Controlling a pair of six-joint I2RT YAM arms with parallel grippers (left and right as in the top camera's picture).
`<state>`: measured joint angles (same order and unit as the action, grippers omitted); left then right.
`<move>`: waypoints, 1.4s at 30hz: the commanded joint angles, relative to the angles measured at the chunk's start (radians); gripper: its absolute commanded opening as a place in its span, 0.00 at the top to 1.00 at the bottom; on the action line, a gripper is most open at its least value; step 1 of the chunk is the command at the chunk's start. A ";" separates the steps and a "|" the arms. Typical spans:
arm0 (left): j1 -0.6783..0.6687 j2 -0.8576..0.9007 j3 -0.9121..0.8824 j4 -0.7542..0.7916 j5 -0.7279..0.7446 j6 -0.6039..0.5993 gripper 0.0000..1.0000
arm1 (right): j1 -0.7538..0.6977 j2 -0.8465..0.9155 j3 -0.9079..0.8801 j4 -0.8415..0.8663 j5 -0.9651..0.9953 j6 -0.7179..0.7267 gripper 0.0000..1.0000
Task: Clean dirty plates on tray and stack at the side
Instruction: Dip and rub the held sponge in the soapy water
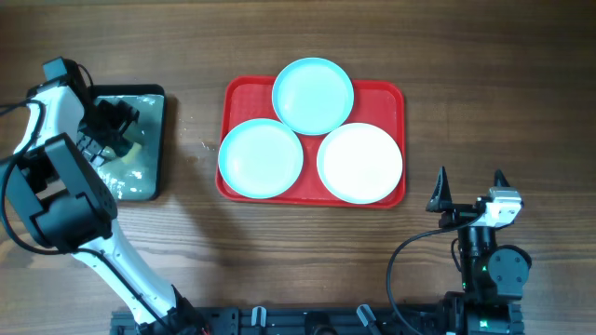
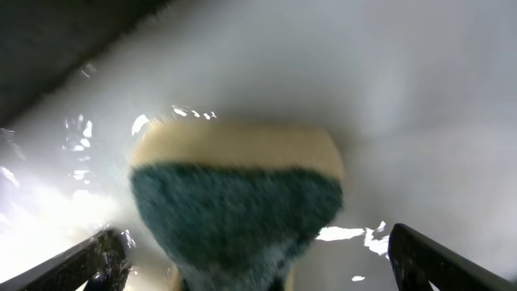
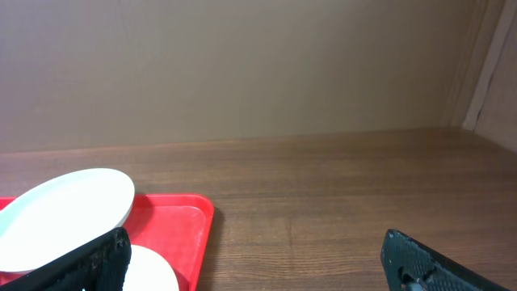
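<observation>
Red tray (image 1: 244, 98) is bearing three plates (image 1: 313, 95), two aqua, one white; left of it the left claw (image 2: 258, 263) is gaping around one sponge (image 2: 234, 186), the right claw (image 1: 470, 181) gaping off its right corner.

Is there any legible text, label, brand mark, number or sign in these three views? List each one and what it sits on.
There is no readable text in any view.
Large red rectangular plastic tray: plain, no label.
Rear pale aqua round plastic plate, left pale aqua round plastic plate, white round plastic plate: all blank.
Small dark narrow tray of water, yellow-and-green sponge: no marks.
</observation>
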<state>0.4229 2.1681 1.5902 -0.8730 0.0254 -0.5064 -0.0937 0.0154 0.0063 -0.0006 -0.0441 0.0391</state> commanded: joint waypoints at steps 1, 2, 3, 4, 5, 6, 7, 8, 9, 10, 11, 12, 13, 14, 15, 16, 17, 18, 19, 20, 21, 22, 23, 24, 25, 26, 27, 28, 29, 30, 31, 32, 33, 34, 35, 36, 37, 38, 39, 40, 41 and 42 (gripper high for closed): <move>0.006 0.037 -0.019 0.018 -0.061 0.005 0.52 | -0.004 -0.005 -0.001 0.002 -0.004 -0.010 0.00; 0.006 0.037 -0.019 0.018 -0.061 0.004 0.73 | -0.004 -0.005 -0.001 0.002 -0.004 -0.010 0.00; 0.006 0.037 -0.019 0.018 -0.061 0.004 0.90 | -0.004 -0.005 -0.001 0.002 -0.004 -0.010 0.00; 0.006 0.037 -0.019 0.018 -0.061 0.004 0.96 | -0.004 -0.005 -0.001 0.002 -0.004 -0.010 0.00; 0.006 0.037 -0.019 0.018 -0.061 0.004 0.96 | -0.004 -0.005 -0.001 0.002 -0.004 -0.010 0.00; 0.006 0.037 -0.019 0.020 -0.061 0.004 0.96 | -0.004 -0.005 -0.001 0.002 -0.004 -0.010 0.00; 0.006 0.037 -0.019 0.023 -0.062 0.004 0.90 | -0.004 -0.005 -0.001 0.002 -0.004 -0.010 0.00; 0.006 0.037 -0.019 0.027 -0.062 0.004 0.63 | -0.004 -0.005 -0.001 0.002 -0.004 -0.010 0.00; 0.006 0.037 -0.019 0.030 -0.062 0.004 0.00 | -0.004 -0.005 -0.001 0.002 -0.004 -0.010 0.00; 0.006 0.037 -0.019 0.036 -0.064 0.005 0.00 | -0.004 -0.005 -0.001 0.002 -0.004 -0.010 0.00; 0.006 0.037 -0.019 0.042 -0.065 0.004 0.00 | -0.004 -0.005 -0.001 0.002 -0.004 -0.010 0.00; 0.006 0.037 -0.019 0.049 -0.065 0.004 0.00 | -0.004 -0.005 -0.001 0.002 -0.004 -0.010 0.00; 0.006 0.037 -0.019 0.060 -0.065 0.005 0.00 | -0.004 -0.005 -0.001 0.002 -0.004 -0.010 0.00; 0.006 0.037 -0.019 0.069 -0.065 0.005 0.00 | -0.004 -0.005 -0.001 0.002 -0.004 -0.010 0.00; 0.006 0.037 -0.019 0.076 -0.065 0.005 0.00 | -0.004 -0.005 -0.001 0.002 -0.004 -0.010 0.00; 0.006 0.037 -0.019 0.082 -0.065 0.004 0.00 | -0.004 -0.005 -0.001 0.002 -0.004 -0.010 0.00; 0.006 0.037 -0.019 0.089 -0.065 0.004 0.00 | -0.004 -0.005 -0.001 0.002 -0.004 -0.010 0.00; 0.006 0.037 -0.019 0.095 -0.065 0.005 0.00 | -0.004 -0.005 -0.001 0.002 -0.004 -0.010 0.00; 0.006 0.037 -0.019 0.100 -0.066 0.005 0.15 | -0.004 -0.005 -0.001 0.002 -0.004 -0.010 0.00; 0.006 0.037 -0.019 0.105 -0.073 0.004 0.31 | -0.004 -0.005 -0.001 0.002 -0.004 -0.010 0.00; 0.006 0.037 -0.019 0.109 -0.082 0.005 0.47 | -0.004 -0.005 -0.001 0.002 -0.004 -0.010 0.00; 0.006 0.037 -0.019 0.111 -0.095 0.004 0.79 | -0.004 -0.005 -0.001 0.002 -0.004 -0.010 0.00; 0.006 0.037 -0.019 0.111 -0.107 0.004 0.94 | -0.004 -0.005 -0.001 0.002 -0.004 -0.010 0.00; 0.006 0.037 -0.019 0.111 -0.110 0.004 0.96 | -0.004 -0.005 -0.001 0.002 -0.004 -0.010 0.00; 0.006 0.037 -0.019 0.110 -0.110 0.004 0.96 | -0.004 -0.005 -0.001 0.002 -0.004 -0.010 0.00; 0.006 0.037 -0.019 0.107 -0.110 0.004 0.96 | -0.004 -0.005 -0.001 0.002 -0.004 -0.010 0.00; 0.006 0.037 -0.019 0.102 -0.109 0.004 0.94 | -0.004 -0.005 -0.001 0.002 -0.004 -0.010 0.00; 0.006 0.037 -0.019 0.087 -0.106 0.004 0.58 | -0.004 -0.005 -0.001 0.002 -0.004 -0.010 0.00; 0.006 0.037 -0.019 0.072 -0.099 0.003 0.18 | -0.004 -0.005 -0.001 0.002 -0.004 -0.010 0.00; 0.006 0.037 -0.019 0.060 -0.089 0.004 0.00 | -0.004 -0.005 -0.001 0.002 -0.004 -0.010 0.00; 0.005 0.037 -0.019 0.042 -0.071 0.004 0.00 | -0.004 -0.005 -0.001 0.002 -0.004 -0.010 0.00; 0.005 0.037 -0.019 0.020 -0.045 0.004 0.00 | -0.004 -0.005 -0.001 0.002 -0.004 -0.010 0.00; 0.005 0.037 -0.019 0.002 -0.023 0.004 0.00 | -0.004 -0.005 -0.001 0.002 -0.004 -0.010 0.00; 0.005 0.037 -0.019 -0.016 0.002 0.004 0.00 | -0.004 -0.005 -0.001 0.002 -0.004 -0.010 0.00; 0.005 0.037 -0.019 -0.033 0.027 0.004 0.00 | -0.004 -0.005 -0.001 0.002 -0.004 -0.010 0.00; 0.005 0.037 -0.019 -0.046 0.045 0.004 0.00 | -0.004 -0.005 -0.001 0.002 -0.004 -0.010 0.00; 0.005 0.037 -0.019 -0.067 0.074 0.004 0.00 | -0.004 -0.005 -0.001 0.002 -0.004 -0.010 0.00; 0.005 0.037 -0.019 -0.084 0.097 0.004 0.00 | -0.004 -0.005 -0.001 0.002 -0.004 -0.010 0.00; 0.005 0.037 -0.019 -0.099 0.120 0.004 0.00 | -0.004 -0.005 -0.001 0.002 -0.004 -0.010 0.00; 0.005 0.037 -0.019 -0.106 0.128 0.004 0.06 | -0.004 -0.005 -0.001 0.002 -0.004 -0.010 0.00; 0.005 0.037 -0.019 -0.113 0.132 0.004 0.19 | -0.004 -0.005 -0.001 0.002 -0.004 -0.010 0.00; 0.005 0.037 -0.019 -0.114 0.132 0.004 0.38 | -0.004 -0.005 -0.001 0.002 -0.004 -0.010 0.00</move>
<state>0.4255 2.1765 1.5925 -0.9741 0.0315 -0.5018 -0.0937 0.0154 0.0063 -0.0006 -0.0441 0.0391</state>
